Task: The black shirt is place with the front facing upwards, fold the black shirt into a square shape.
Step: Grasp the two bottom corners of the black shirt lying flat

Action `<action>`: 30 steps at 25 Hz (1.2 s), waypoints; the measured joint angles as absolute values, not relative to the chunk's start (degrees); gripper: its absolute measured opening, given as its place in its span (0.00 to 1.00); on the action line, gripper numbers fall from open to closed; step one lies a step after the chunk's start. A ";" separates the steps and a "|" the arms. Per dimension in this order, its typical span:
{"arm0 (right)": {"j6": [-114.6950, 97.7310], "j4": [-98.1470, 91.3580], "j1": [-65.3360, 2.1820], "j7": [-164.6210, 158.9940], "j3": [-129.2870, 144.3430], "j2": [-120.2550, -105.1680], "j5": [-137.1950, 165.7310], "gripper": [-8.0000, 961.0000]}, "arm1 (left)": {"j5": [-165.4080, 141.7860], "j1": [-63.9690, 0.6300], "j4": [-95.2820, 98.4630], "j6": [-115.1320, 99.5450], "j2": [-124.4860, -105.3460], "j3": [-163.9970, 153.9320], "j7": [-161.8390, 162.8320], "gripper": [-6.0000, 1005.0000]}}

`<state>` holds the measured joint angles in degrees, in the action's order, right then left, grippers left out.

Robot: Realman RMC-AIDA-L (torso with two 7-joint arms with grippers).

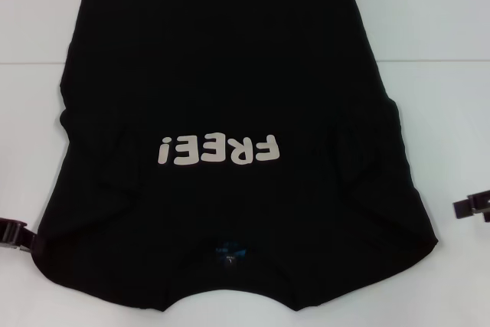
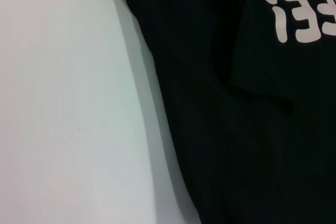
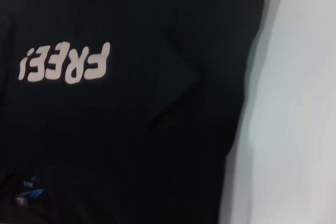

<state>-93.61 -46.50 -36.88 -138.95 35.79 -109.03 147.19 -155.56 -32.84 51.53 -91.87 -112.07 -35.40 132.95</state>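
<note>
The black shirt lies spread front-up on the white table. Its collar and small blue neck label are at the near edge, and its hem is at the far side. The pale "FREE!" lettering reads upside down from here. Both sleeves look folded in over the body. My left gripper pokes in at the shirt's near left corner, close to the cloth. Off the right side, my right gripper hangs a little apart from the shirt. The left wrist view shows the shirt's edge, and the right wrist view shows the lettering.
Bare white table runs along the shirt's left side, and more bare table lies along its right side. A faint seam crosses the table behind the shirt's middle.
</note>
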 joint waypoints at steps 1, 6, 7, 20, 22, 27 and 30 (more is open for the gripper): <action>-93.77 -46.24 -37.30 -139.62 35.88 -109.26 147.28 0.82 | -155.56 -32.81 51.53 -91.87 -112.06 -35.39 132.96 0.06; -92.81 -43.17 -38.44 -139.92 36.08 -109.79 147.36 0.82 | -155.57 -32.78 51.53 -91.86 -112.08 -35.39 133.08 0.06; -92.48 -42.53 -38.60 -139.74 36.11 -109.82 147.36 0.82 | -155.57 -32.78 51.52 -91.86 -112.11 -35.38 133.14 0.06; -87.75 -38.67 -39.63 -138.81 38.59 -111.70 147.59 0.79 | -155.48 -33.19 51.40 -92.08 -112.07 -35.32 133.33 0.06; -87.06 -37.99 -39.81 -138.73 38.86 -111.80 147.58 0.78 | -155.48 -33.20 51.34 -92.07 -112.06 -35.33 133.33 0.06; -85.55 -36.13 -40.56 -138.31 39.62 -111.98 147.70 0.76 | -155.47 -33.22 51.32 -91.98 -112.06 -35.33 133.33 0.05; -84.77 -35.69 -40.92 -138.30 40.04 -112.23 147.73 0.75 | -155.47 -33.22 51.30 -92.04 -112.06 -35.00 133.32 0.05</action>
